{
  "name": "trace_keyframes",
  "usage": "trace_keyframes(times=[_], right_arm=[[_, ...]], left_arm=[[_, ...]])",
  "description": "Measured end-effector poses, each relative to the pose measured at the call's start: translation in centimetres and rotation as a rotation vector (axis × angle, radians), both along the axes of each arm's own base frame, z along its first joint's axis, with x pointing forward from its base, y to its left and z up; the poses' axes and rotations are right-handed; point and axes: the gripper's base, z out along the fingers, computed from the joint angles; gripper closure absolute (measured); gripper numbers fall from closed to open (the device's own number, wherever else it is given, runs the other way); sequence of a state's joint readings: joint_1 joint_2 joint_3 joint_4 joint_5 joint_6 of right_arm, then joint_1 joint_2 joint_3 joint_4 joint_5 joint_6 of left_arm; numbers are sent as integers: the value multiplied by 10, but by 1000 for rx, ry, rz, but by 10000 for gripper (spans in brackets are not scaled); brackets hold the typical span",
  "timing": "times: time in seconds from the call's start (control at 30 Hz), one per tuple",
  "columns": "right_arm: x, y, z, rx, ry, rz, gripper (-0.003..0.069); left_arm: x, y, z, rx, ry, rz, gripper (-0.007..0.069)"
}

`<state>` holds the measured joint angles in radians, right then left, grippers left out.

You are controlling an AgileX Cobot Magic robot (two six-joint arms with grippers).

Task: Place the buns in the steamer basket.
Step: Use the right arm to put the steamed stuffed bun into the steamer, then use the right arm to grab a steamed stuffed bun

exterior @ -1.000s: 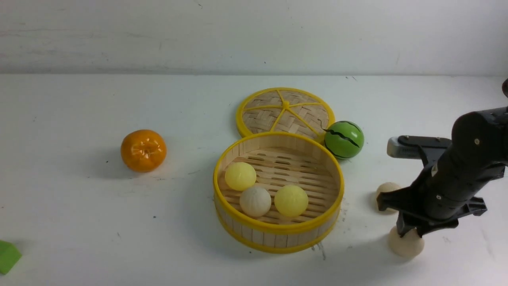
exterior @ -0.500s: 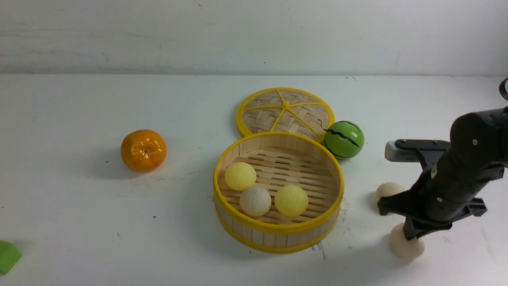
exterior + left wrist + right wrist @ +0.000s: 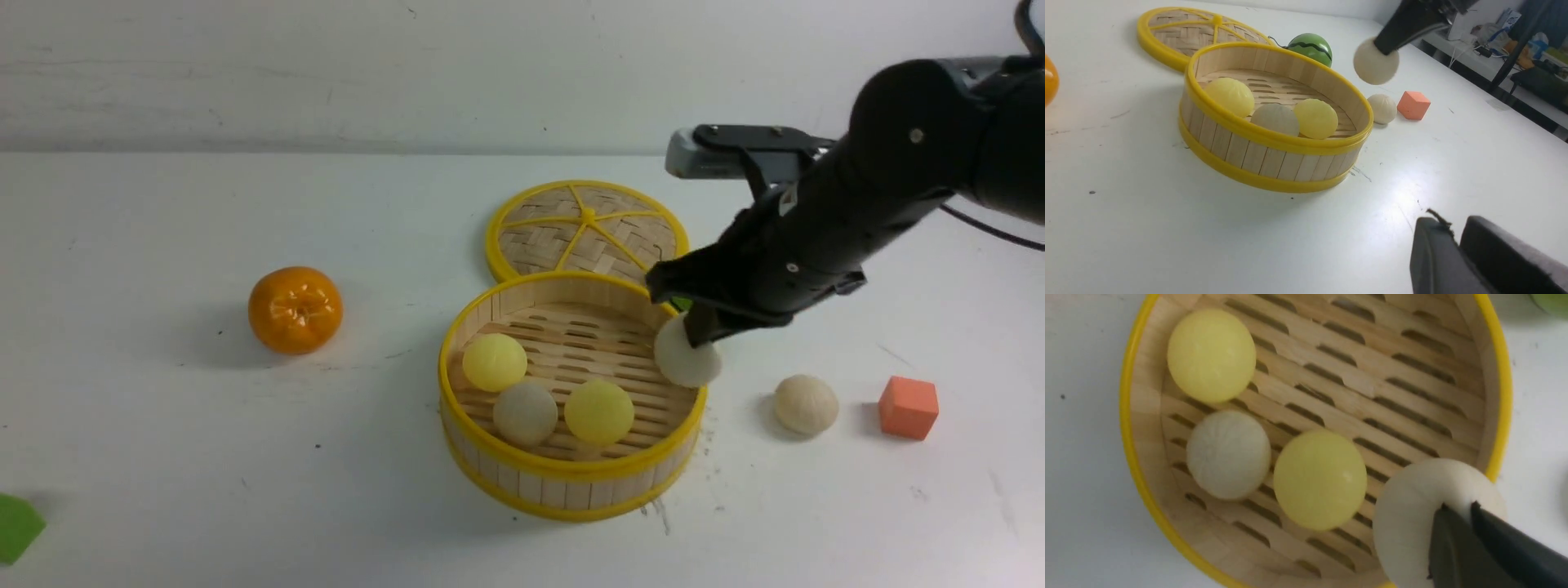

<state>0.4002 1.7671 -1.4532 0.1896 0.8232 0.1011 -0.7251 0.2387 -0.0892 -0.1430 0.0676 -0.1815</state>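
The steamer basket (image 3: 571, 472) stands mid-table and holds two pale yellow buns (image 3: 494, 362) (image 3: 598, 412) and one cream bun (image 3: 525, 413). My right gripper (image 3: 698, 328) is shut on another cream bun (image 3: 686, 358) and holds it in the air above the basket's right rim. In the right wrist view the held bun (image 3: 1412, 514) overlaps the rim (image 3: 1500, 396). A last cream bun (image 3: 806, 403) lies on the table to the right of the basket. My left gripper (image 3: 1453, 228) shows only in its wrist view, slightly open and empty, over the table.
The woven lid (image 3: 586, 229) lies behind the basket, with the green watermelon ball (image 3: 1309, 48) beside it. An orange fruit (image 3: 295, 309) sits at the left. An orange cube (image 3: 908, 407) is right of the loose bun. A green block (image 3: 15, 527) is at the front left edge.
My right gripper has lifted the cream bun off the table at the front right and carried it up and left to the basket's right rim. The orange cube has come into view.
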Motion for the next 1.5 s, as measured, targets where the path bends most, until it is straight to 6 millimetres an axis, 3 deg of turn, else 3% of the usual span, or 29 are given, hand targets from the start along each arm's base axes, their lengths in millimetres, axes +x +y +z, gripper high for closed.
trace_keyframes(times=[0.33, 0.43, 0.47, 0.67, 0.8, 0.83, 0.93, 1.0, 1.03, 1.13, 1.23, 1.37, 1.5], right_arm=[[44, 18, -55, -41, 77, 2, 621], [48, 20, -68, -50, 97, 1, 561], [50, 20, -71, -51, 101, 0, 493], [46, 23, -58, -6, 130, -4, 194], [34, 19, -13, 32, 61, 11, 103], [33, 19, -10, 29, 53, 13, 102], [18, -1, 31, -37, -23, 19, 123], [14, -24, 40, -109, -13, -39, 165], [14, -25, 40, -107, -10, -48, 169], [19, -61, 13, -185, 86, -186, 272], [26, -78, -17, -202, 153, -243, 338], [39, -86, -47, -166, 190, -285, 395], [47, -84, -62, -159, 193, -285, 400]], left_arm=[[0, 0, 0, 0, 0, 0, 519], [0, 0, 0, 0, 0, 0, 515], [0, 0, 0, 0, 0, 0, 514], [0, 0, 0, 0, 0, 0, 512], [0, 0, 0, 0, 0, 0, 512], [0, 0, 0, 0, 0, 0, 512], [0, 0, 0, 0, 0, 0, 512], [0, 0, 0, 0, 0, 0, 512], [0, 0, 0, 0, 0, 0, 512], [0, 0, 0, 0, 0, 0, 508], [0, 0, 0, 0, 0, 0, 505], [0, 0, 0, 0, 0, 0, 504], [0, 0, 0, 0, 0, 0, 501]])
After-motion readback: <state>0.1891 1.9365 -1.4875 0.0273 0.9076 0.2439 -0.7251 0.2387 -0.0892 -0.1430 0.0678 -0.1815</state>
